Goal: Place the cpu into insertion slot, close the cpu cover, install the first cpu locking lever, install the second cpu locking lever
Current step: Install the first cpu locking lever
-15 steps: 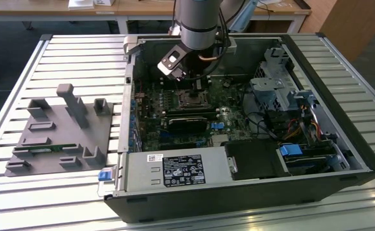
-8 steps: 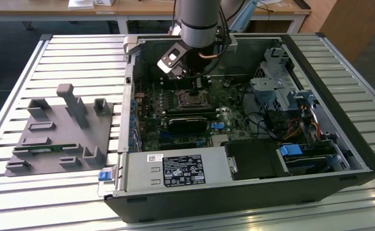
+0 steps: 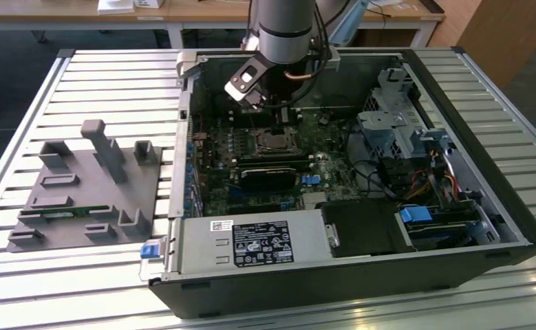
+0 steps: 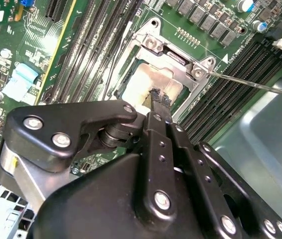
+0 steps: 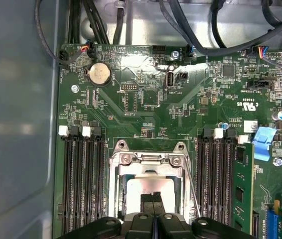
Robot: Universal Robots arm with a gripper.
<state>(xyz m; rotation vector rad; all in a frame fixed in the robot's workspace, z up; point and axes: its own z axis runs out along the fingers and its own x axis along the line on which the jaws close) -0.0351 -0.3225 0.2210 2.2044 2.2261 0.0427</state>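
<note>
The cpu [image 4: 142,82] lies in its socket on the green motherboard, its beige top showing through the open middle of the cpu cover [image 4: 175,54]. That silver frame is still tilted up a little around it. My gripper [image 4: 159,98] is shut, with its black fingertips pressed together right at the cpu's top; I cannot tell if they touch it. In the first wrist view the gripper [image 5: 153,198] stands over the cpu [image 5: 143,185] inside the cpu cover [image 5: 148,159]. A thin locking lever [image 4: 250,83] sticks out sideways from the socket. In the exterior view the gripper [image 3: 276,130] hangs over the socket [image 3: 270,143].
The open computer case [image 3: 488,206] walls in the motherboard [image 3: 249,172]. Black memory slots [image 5: 81,184] flank the socket, and a green memory stick [image 5: 241,184] stands in one. Cables [image 5: 191,25] run along the case wall. A grey fixture [image 3: 84,192] sits outside the case, on the exterior view's left.
</note>
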